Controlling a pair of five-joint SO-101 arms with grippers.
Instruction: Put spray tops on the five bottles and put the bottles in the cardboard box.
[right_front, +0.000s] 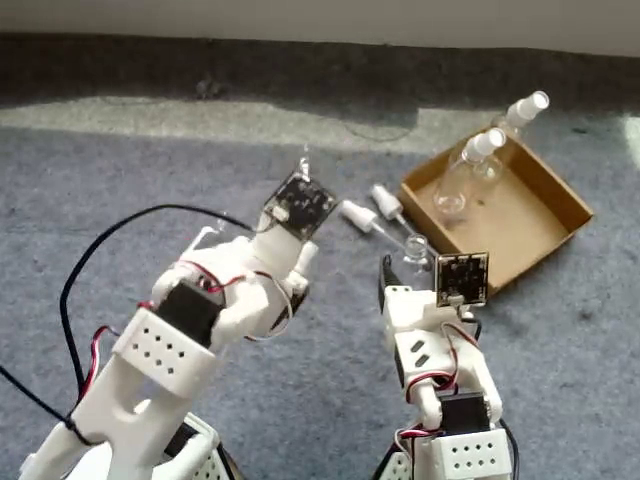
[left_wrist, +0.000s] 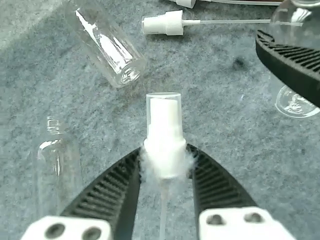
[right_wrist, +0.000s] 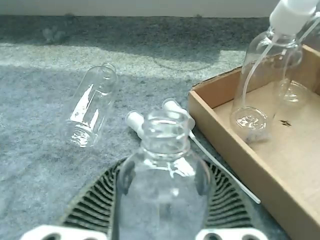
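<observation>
Grey carpet (right_front: 150, 170) under everything. Ahead of the right gripper (right_wrist: 164, 169) and off to its right, the box (right_front: 545, 235), open-topped and shallow. Inside it, two bottles with tops already on: the near capped bottle (right_front: 468, 170) leaning closest to that gripper, the far capped bottle (right_front: 518, 118) behind it with its top poking past the far wall. In the right gripper itself, the held bottle (right_wrist: 162, 195), clear and upright, gripped by its body with a finger pressed to each side, neck open and bare. Left gripper (left_wrist: 165, 156) pinched narrow on a white spray top (left_wrist: 164, 132), clear cap pointing away from the wrist, thin dip tube running back between the fingers. Just beyond the left gripper, apart from its fingertips, a lying bottle (left_wrist: 107, 45), uncapped, on its side on the carpet. Close beside one left finger, a side bottle (left_wrist: 55, 165), also uncapped, neck pointing away from the wrist. Between the two grippers and a little ahead of them, a loose top (right_front: 357, 214) and a second loose top (right_front: 386, 200) on the carpet, side by side, near the box's closest corner.
</observation>
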